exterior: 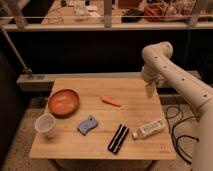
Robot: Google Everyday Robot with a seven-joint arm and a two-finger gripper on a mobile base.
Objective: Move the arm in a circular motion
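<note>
The arm is large and white, made of thick rounded segments with small dark dots. It comes in from the right edge, bends at a rounded elbow at the upper right, and points down. Its gripper is the short tan tapered tip. It hangs over the far right edge of the wooden table, above the bare wood, right of the carrot. It holds nothing that I can see.
On the table lie an orange bowl, a white cup, a blue-grey sponge, a black flat object and a lying plastic bottle. Black cables trail on the floor at right. A metal railing runs behind.
</note>
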